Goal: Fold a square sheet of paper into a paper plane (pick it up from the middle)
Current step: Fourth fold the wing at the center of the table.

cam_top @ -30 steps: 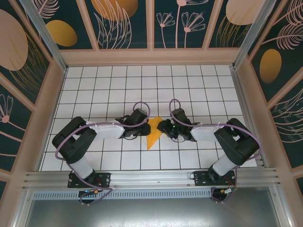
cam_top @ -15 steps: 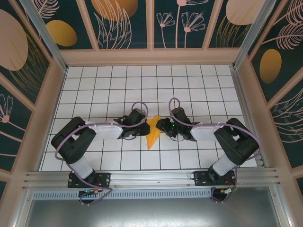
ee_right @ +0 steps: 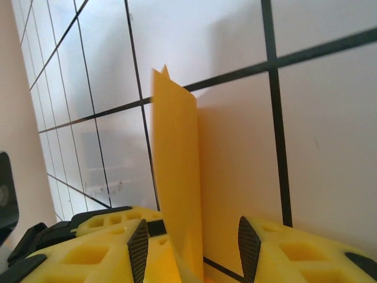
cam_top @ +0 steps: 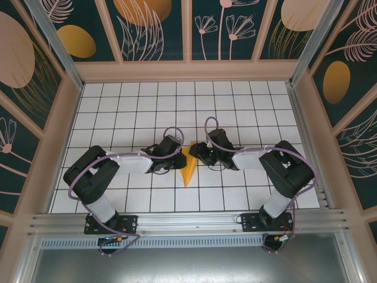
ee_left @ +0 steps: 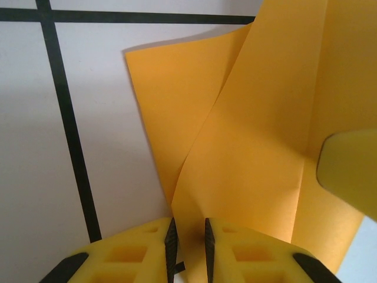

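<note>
The square sheet of paper (cam_top: 188, 166) is orange-yellow and folded into a pointed wedge, its tip toward the near edge, lying on the white grid table between the two grippers. My left gripper (cam_top: 175, 158) is at its left edge. In the left wrist view a raised layer of the paper (ee_left: 259, 147) runs down between the narrow pads of the left gripper (ee_left: 188, 227), which stands part open around it. My right gripper (cam_top: 199, 154) is at the paper's right side. Its jaws (ee_right: 193, 236) stand open around an upright flap of the paper (ee_right: 177, 177), touching neither pad.
The table (cam_top: 235, 106) is white with a black grid, walled by tan rails and painted panels (cam_top: 153, 29). A yellow fingertip of the right gripper (ee_left: 350, 174) shows at the edge of the left wrist view. Both arms' elbows lie low at the near corners.
The right gripper has moved left and slightly away from the bases, up to the paper, and its jaws have widened. The left gripper shifted a little left early on and stays part open.
</note>
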### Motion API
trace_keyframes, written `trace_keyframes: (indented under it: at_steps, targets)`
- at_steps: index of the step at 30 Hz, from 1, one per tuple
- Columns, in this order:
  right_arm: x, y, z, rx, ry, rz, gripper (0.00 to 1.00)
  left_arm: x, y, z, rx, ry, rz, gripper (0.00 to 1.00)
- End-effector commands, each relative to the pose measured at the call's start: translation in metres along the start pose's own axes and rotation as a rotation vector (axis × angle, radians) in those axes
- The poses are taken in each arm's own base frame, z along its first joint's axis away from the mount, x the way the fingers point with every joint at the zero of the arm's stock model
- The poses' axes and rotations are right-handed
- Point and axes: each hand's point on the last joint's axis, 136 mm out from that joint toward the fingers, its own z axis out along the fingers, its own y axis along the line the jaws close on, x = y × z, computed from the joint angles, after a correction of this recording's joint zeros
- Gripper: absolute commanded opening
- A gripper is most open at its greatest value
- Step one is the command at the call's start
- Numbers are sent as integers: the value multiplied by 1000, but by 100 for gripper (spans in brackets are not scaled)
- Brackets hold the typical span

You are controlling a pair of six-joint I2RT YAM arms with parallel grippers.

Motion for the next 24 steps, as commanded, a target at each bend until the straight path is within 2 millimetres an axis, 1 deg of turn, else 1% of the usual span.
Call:
trace_keyframes:
  at_steps: [1,3,6,9,13,20,24]
  targets:
    - [-7,13,3,-57,0,-62,48,13,5,1,-2,35,-19,23]
    - [-7,15,4,-70,8,-86,48,14,7,1,-5,35,-22,23]
    - [-10,13,7,-53,15,-106,50,15,9,1,-9,34,-27,23]
    - [-13,7,8,-29,18,-116,50,16,10,-1,-10,31,-30,23]
    - [-14,-5,3,-12,9,-103,51,13,9,-6,-7,12,-37,24]
    - [0,-1,-3,-83,54,-97,51,11,10,-9,-12,-4,-47,24]
    - [6,-4,-7,-93,60,-79,51,9,12,-11,-18,-19,-59,24]
